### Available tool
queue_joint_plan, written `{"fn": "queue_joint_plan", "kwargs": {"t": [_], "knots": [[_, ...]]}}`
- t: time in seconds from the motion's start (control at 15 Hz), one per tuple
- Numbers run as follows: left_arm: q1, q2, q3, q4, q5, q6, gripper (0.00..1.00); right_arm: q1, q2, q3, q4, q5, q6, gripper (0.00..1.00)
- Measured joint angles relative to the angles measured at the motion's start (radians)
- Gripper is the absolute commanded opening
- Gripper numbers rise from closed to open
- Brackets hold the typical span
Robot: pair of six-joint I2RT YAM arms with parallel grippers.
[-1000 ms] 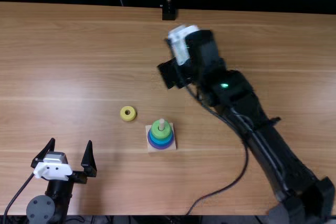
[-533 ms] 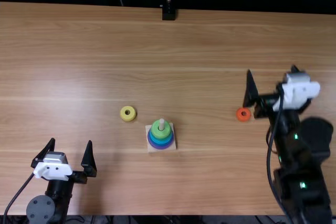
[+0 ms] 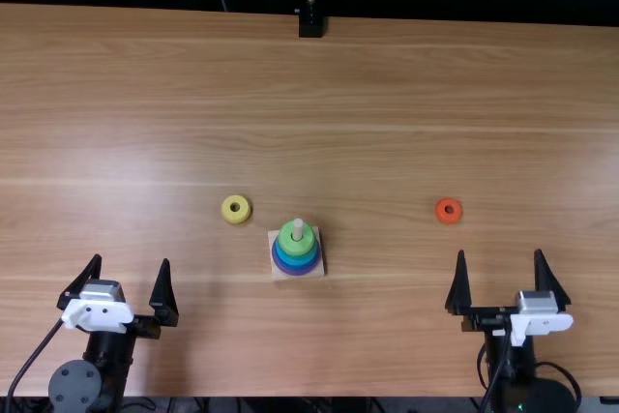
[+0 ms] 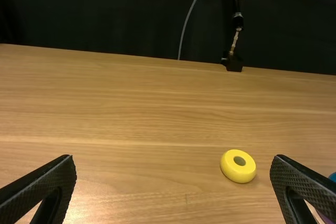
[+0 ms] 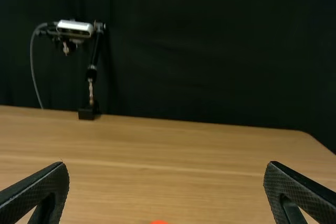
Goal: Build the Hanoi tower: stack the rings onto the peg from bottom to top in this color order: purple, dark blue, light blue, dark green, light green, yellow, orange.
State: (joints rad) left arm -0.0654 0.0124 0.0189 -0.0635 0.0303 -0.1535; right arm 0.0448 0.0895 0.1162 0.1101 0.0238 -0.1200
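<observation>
In the top view, the left gripper (image 3: 133, 287) stands open at the lower left, and the right gripper (image 3: 503, 282) is open at the lower right, both empty. Between them the peg (image 3: 298, 227) rises from a square wooden base (image 3: 280, 274), with a green ring (image 3: 296, 242) uppermost above blue and purple rings. Up and left of the base lies the yellow ring (image 3: 228, 215); the orange ring (image 3: 441, 216) lies beyond the right gripper. The left wrist view has the yellow ring (image 4: 231, 173) past the open left gripper (image 4: 173, 187). Beyond the right gripper (image 5: 165, 190) is the orange ring's edge (image 5: 159, 222).
A camera stand (image 3: 310, 21) is at the table's far edge, before a dark curtain. Cables run beside both arms at the near edge of the table (image 3: 368, 336).
The right arm has swung from the middle of the table to the right, then drawn back toward the near edge, uncovering the orange ring. The left arm and the stack are unchanged.
</observation>
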Motion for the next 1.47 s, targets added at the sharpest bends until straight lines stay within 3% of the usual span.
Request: {"fn": "queue_joint_plan", "kwargs": {"t": [0.2, 0.4, 1.47], "knots": [[0.0, 0.0, 0.0, 0.0, 0.0, 0.0, 1.0, 0.0, -0.068, -0.079, -0.006, 0.012, 0.026, 1.0], [0.0, 0.0, 0.0, 0.0, 0.0, 0.0, 1.0, 0.0, -0.077, -0.084, -0.18, 0.015, 0.04, 1.0], [0.0, 0.0, 0.0, 0.0, 0.0, 0.0, 1.0, 0.0, -0.077, -0.084, -0.203, 0.014, 0.04, 1.0]]}}
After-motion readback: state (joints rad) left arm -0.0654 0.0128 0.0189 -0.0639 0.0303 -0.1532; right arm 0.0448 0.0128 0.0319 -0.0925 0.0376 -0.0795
